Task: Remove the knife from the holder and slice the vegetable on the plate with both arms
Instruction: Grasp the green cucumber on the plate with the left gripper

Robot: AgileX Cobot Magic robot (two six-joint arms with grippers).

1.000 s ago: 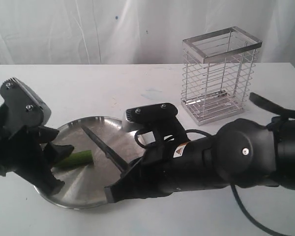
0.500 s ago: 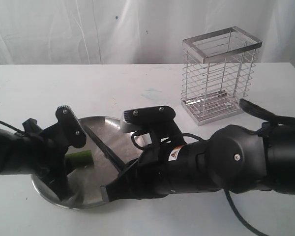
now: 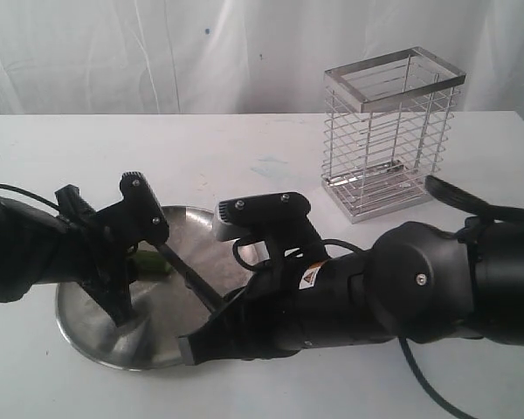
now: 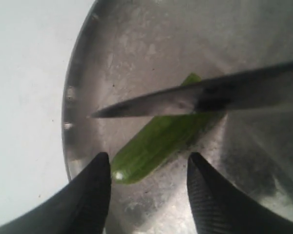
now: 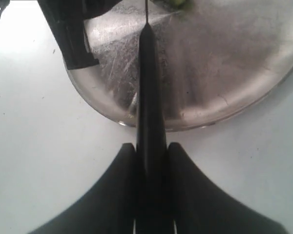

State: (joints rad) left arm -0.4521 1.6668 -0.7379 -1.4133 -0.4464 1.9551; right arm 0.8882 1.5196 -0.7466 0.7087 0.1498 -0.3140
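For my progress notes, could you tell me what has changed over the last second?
The left gripper swung in from the left of the plate and now hangs, jaws open, astride the vegetable. The right gripper still clamps the knife over it; the holder stayed put.

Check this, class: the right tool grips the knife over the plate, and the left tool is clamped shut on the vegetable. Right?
Not quite. The left wrist view shows the left tool open, its fingers either side of the vegetable without gripping it. The right tool does grip the knife over the plate.
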